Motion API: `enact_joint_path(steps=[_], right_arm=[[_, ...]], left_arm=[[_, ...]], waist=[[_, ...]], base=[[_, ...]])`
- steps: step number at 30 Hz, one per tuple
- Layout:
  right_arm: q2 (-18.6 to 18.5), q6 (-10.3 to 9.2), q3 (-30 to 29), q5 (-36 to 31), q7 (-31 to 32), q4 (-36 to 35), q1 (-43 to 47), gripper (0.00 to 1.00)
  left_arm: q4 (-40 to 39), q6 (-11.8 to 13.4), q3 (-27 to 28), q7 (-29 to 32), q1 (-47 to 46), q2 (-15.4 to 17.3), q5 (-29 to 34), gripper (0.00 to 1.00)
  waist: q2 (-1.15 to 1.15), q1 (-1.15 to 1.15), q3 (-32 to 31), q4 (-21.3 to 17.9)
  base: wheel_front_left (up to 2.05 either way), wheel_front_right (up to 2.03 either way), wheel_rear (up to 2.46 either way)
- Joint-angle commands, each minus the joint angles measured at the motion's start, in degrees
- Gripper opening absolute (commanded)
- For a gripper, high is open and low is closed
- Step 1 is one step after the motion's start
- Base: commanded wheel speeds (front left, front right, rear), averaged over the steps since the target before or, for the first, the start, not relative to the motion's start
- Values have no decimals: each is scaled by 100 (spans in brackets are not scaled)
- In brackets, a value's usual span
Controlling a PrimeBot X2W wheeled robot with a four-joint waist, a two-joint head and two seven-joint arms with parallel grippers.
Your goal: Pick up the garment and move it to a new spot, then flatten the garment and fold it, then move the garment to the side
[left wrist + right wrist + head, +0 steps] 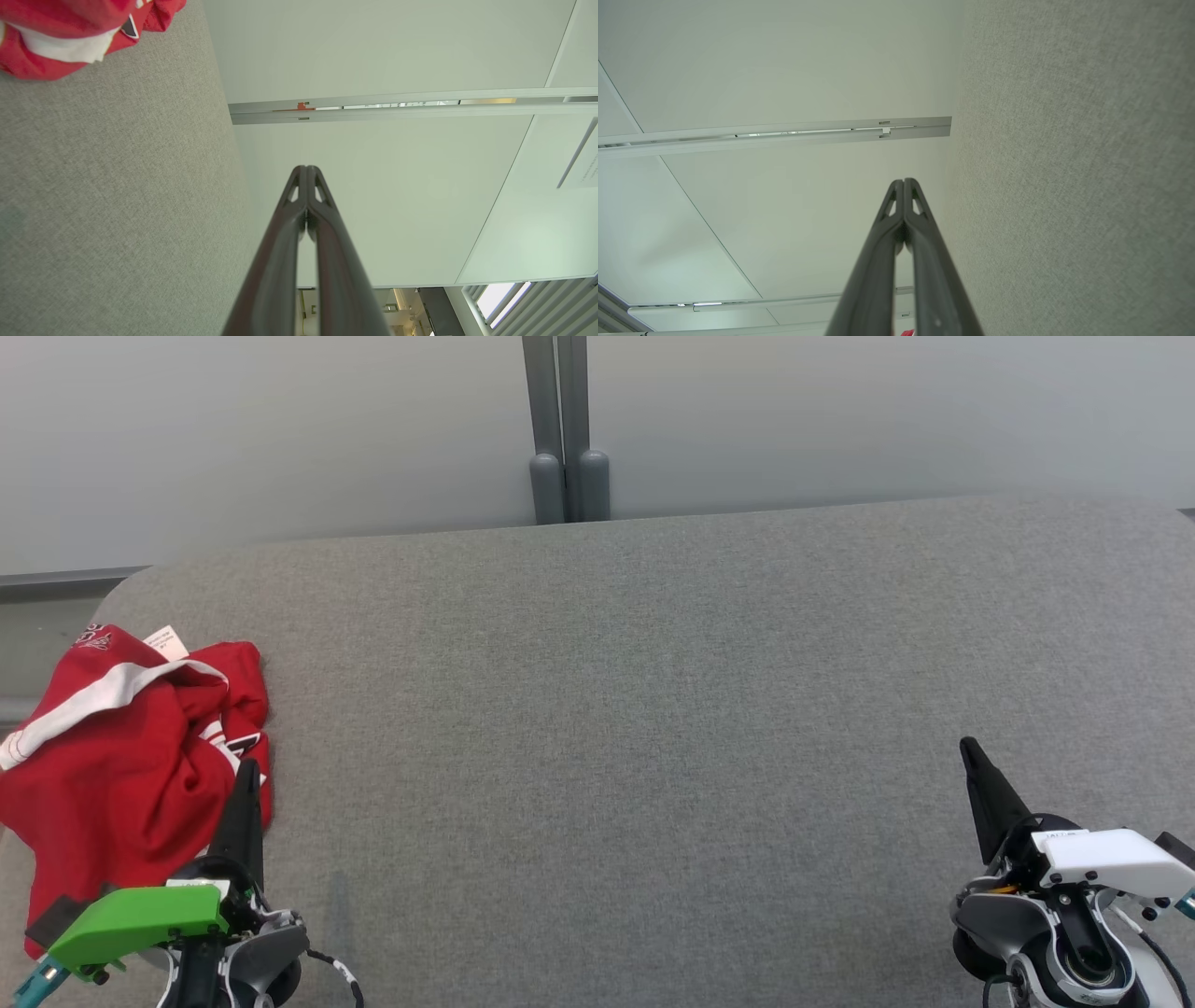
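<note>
The garment (121,765) lies bunched at the left edge of the grey fabric table (653,709). It is red with a broad white band, a small white label at its far side and some printed lettering. My left gripper (247,767) is shut with nothing in it, and its tip stands over the heap's right edge in the head view. The left wrist view shows those shut fingers (306,169) pointing past the table's far edge, with the garment (56,28) in the top left corner. My right gripper (969,747), (903,181) is shut and empty at the lower right, far from the garment.
The table's far edge runs along a pale partition wall with a grey double post (565,429) at its middle. The table's rounded left corner lies just beyond the garment. Bare grey cloth stretches between the two grippers.
</note>
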Motion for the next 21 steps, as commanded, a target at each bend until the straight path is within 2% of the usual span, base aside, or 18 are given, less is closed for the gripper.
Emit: enact_joint_path(steps=[1, 21], right_arm=[[-24, 5, -5, 43, 16, -25, 57, 0], [-25, 5, -5, 43, 16, -25, 57, 0]], left_arm=[[-9, -29, 11, 12, 50, 40, 1, 0], [-9, -29, 11, 12, 50, 41, 1, 0]], waist=[[0, 0, 0, 0], [0, 0, 0, 0]], base=[[0, 0, 0], [0, 0, 0]])
